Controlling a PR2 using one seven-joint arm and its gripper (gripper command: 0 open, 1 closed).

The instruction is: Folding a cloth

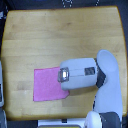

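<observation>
Arm (95,75) hiding cloth (46,84) corner, pincer (64,75) obscured; table (50,35)

White arm (107,85) entering from the exterior view's lower right, forearm level, tool (63,75) pointing left, jaws hidden.

Cloth (47,84) plain bright pink; table (60,35) light yellowish wood; arm (95,75) white and grey.

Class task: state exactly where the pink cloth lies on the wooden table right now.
In the exterior view, the cloth lies flat on the wooden table, left of centre near the bottom edge, its right side hidden under the robot arm.
</observation>
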